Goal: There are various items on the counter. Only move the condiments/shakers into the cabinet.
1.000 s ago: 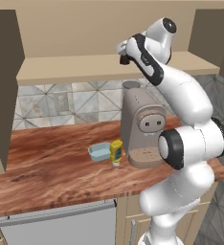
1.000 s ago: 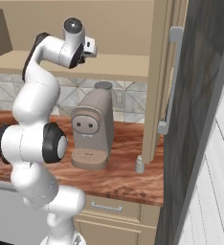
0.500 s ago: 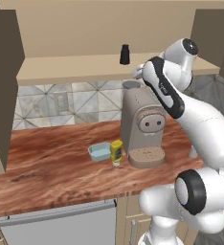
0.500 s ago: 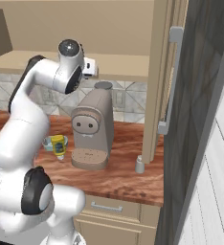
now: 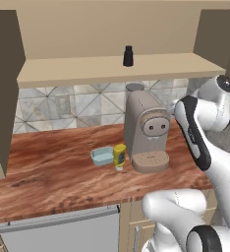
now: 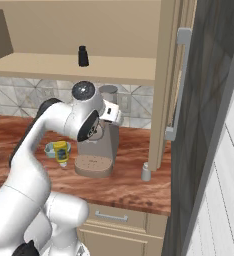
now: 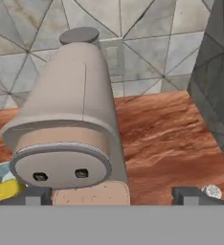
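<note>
Above the coffee machine (image 7: 71,129) the empty hand (image 7: 113,195) hangs released; recommend descending right of it onto the grey-white shaker (image 6: 146,171), fingers straddling squarely.

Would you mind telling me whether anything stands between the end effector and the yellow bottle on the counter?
Yes. The coffee machine stands directly ahead of the open end effector, and the yellow bottle peeks out beside its base; from the front it stands between machine and dish.
</note>
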Controlling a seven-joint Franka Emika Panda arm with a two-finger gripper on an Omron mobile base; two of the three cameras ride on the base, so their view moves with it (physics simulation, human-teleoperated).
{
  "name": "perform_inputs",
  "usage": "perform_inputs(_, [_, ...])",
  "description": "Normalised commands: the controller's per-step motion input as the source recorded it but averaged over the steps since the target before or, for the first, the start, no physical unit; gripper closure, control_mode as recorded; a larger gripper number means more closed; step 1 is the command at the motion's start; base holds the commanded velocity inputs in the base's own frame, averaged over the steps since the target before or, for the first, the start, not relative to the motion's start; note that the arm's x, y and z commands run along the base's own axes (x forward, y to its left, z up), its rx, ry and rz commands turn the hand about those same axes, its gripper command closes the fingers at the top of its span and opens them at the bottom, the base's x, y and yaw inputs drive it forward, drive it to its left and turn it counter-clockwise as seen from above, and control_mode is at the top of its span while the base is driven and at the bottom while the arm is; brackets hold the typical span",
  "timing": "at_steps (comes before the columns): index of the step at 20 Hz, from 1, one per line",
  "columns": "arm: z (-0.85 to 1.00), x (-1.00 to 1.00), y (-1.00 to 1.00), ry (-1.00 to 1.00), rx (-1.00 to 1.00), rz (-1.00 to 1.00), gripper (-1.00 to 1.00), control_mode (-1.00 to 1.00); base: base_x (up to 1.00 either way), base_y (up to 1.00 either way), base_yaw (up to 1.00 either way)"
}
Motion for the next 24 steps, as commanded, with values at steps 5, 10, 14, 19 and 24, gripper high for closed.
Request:
perform_inputs(5, [-0.58, -0.52, -1.0, 0.37, 0.0, -0.37, -1.0, -1.0, 0.0, 0.0, 0.0])
perform_inputs(10, [-0.17, -0.01, -0.44, 0.05, -0.01, -0.06, -1.0, -1.0, 0.0, 0.0, 0.0])
perform_inputs(14, [-0.39, 0.0, -0.62, 0.04, 0.0, 0.01, -1.0, -1.0, 0.0, 0.0, 0.0])
perform_inputs(19, [-0.48, 0.0, -0.47, 0.08, 0.0, 0.01, -1.0, -1.0, 0.0, 0.0, 0.0])
perform_inputs(24, [-0.44, 0.08, -0.21, 0.17, 0.0, 0.0, -1.0, -1.0, 0.0, 0.0, 0.0])
